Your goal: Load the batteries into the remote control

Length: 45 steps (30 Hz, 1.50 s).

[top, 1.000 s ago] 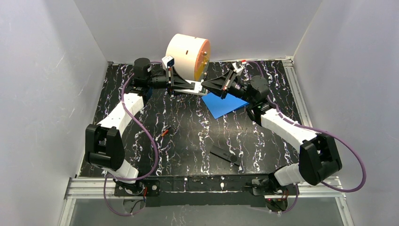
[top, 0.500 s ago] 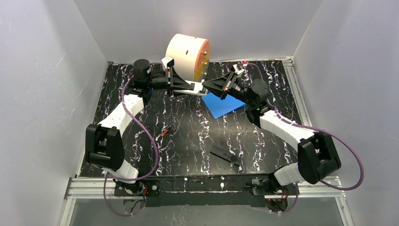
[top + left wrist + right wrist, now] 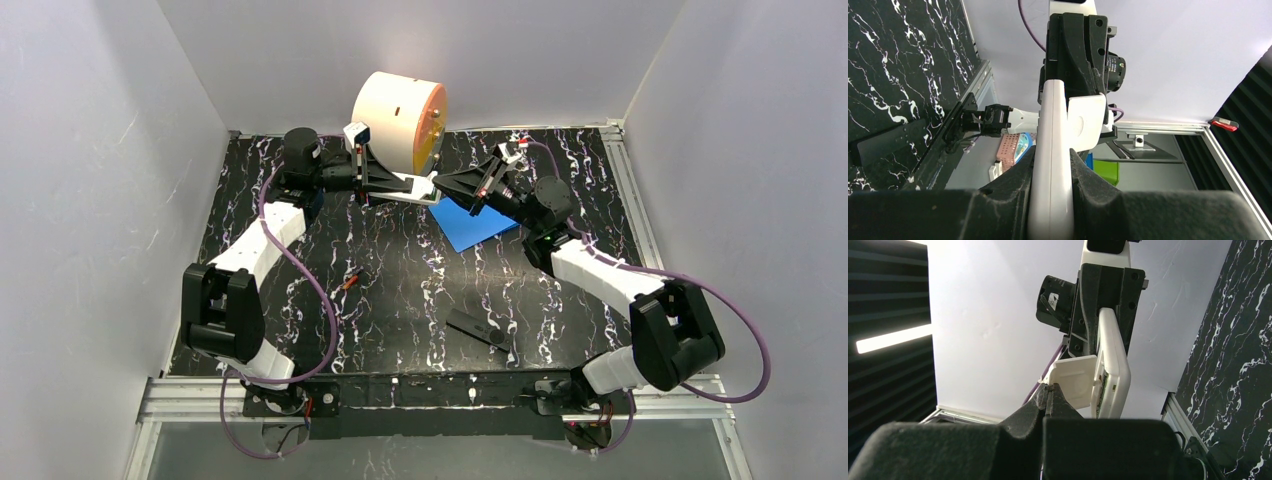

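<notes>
My left gripper (image 3: pixel 385 183) is shut on a white remote control (image 3: pixel 412 186), holding it above the back of the table; in the left wrist view the remote control (image 3: pixel 1052 150) stands clamped between the fingers of the left gripper (image 3: pixel 1050 156). Its battery cover (image 3: pixel 1075 380) hangs open to one side. My right gripper (image 3: pixel 445 183) is shut, and in the right wrist view the closed tips of the right gripper (image 3: pixel 1048 387) rest against the cover's edge. The batteries (image 3: pixel 350 279) lie together on the table, left of centre.
A large cream and orange spool (image 3: pixel 400 120) stands at the back, just behind both grippers. A blue sheet (image 3: pixel 478 224) lies under the right arm. A black remote (image 3: pixel 478 328) lies near the front edge. White walls close in the table on three sides.
The right arm's wrist has swung slightly right and down, its shut tips edging a little along the remote's end. The left arm and the remote have stayed put.
</notes>
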Motion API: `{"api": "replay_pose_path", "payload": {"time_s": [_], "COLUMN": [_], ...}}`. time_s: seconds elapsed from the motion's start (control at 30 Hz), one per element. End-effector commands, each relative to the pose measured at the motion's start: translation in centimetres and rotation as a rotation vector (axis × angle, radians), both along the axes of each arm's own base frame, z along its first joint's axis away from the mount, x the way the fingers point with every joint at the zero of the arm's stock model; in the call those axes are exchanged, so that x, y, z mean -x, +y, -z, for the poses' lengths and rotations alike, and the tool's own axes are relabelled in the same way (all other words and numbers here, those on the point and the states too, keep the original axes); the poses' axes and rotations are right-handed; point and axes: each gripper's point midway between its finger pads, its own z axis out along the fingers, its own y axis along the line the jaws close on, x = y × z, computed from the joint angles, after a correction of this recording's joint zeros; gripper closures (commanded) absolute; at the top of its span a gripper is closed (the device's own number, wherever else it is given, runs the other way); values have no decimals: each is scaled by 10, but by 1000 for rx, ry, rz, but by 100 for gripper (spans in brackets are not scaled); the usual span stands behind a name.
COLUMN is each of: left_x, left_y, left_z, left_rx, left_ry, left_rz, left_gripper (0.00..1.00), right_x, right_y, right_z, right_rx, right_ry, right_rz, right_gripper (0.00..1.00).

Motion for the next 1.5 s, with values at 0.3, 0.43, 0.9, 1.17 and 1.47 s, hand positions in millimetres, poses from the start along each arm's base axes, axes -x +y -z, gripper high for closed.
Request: {"api": "replay_pose_path", "payload": {"time_s": [0.3, 0.43, 0.9, 1.17, 1.47], "left_x": [26, 25, 25, 24, 24], "left_y": [5, 5, 5, 5, 5], "left_z": [-29, -30, -29, -27, -25], "left_rx": [36, 36, 37, 35, 34], "left_ry": [-96, -97, -93, -83, -79], "left_rz": [48, 44, 44, 41, 44], "left_gripper": [100, 100, 100, 100, 100], "right_x": [0, 3, -1, -1, -2], "right_y": [-3, -4, -9, -10, -17], "right_z": [4, 5, 9, 5, 1], "right_rx": [-19, -21, 13, 32, 48], "right_ry": [-4, -1, 13, 7, -1], "right_rz": [20, 13, 20, 25, 43], "right_gripper": [99, 99, 80, 72, 64]}}
